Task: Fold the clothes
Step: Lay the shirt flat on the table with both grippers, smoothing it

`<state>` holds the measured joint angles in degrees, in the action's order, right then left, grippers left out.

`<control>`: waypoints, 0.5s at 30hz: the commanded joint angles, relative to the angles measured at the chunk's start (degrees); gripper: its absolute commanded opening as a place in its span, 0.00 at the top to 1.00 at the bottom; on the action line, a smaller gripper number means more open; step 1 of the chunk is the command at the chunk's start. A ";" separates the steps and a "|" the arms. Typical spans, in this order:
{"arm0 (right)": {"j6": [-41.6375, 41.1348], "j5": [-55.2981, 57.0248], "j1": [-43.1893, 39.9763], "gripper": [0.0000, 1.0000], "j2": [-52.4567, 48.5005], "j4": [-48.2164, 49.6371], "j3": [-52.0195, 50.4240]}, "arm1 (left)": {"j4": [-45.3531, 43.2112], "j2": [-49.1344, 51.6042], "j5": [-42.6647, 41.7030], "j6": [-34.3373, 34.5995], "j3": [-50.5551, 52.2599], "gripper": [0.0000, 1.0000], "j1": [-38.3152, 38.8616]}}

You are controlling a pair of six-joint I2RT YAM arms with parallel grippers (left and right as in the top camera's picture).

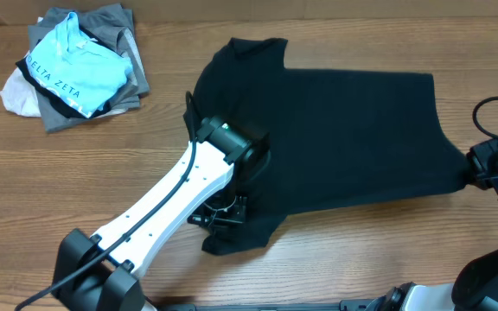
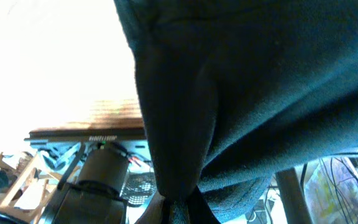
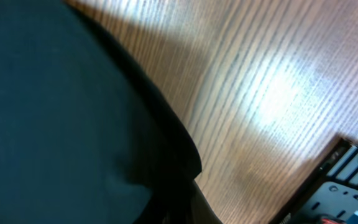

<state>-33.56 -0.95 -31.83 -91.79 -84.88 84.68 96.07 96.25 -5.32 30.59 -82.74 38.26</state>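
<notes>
The black T-shirt [image 1: 353, 138] lies spread over the middle and right of the wooden table [image 1: 335, 250]. The left gripper [image 1: 221, 210] is closed on a bunched fold at the shirt's left end. In the left wrist view the cloth gathers to a tight pinch. Its white arm [image 1: 167, 194] crosses that end and hides part of it. The right gripper [image 1: 481, 168] is clamped on the shirt's right corner. Well apart at the far left sits a pile: a light blue "ELTA ZETA" shirt [image 1: 67, 73] on grey garments [image 1: 124, 34] and a white one [image 1: 15, 93]. A black cable [image 1: 491, 105] loops by the right edge.
</notes>
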 commanded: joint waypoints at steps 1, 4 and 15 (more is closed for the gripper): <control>0.96 2.32 -0.50 0.96 0.39 0.35 -0.55 | 0.70 -2.16 1.22 1.81 2.08 0.96 0.02; 0.92 2.34 -0.50 0.96 0.42 0.68 -1.90 | -0.20 -2.25 1.20 1.79 3.74 0.96 0.02; 0.55 -0.74 -0.50 0.94 0.39 6.75 -4.76 | -13.51 -2.21 -0.07 0.42 6.25 0.93 -0.09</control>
<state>-32.99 -0.89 -32.01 -91.79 -79.53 80.03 84.97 94.91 -5.39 31.40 -76.53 38.26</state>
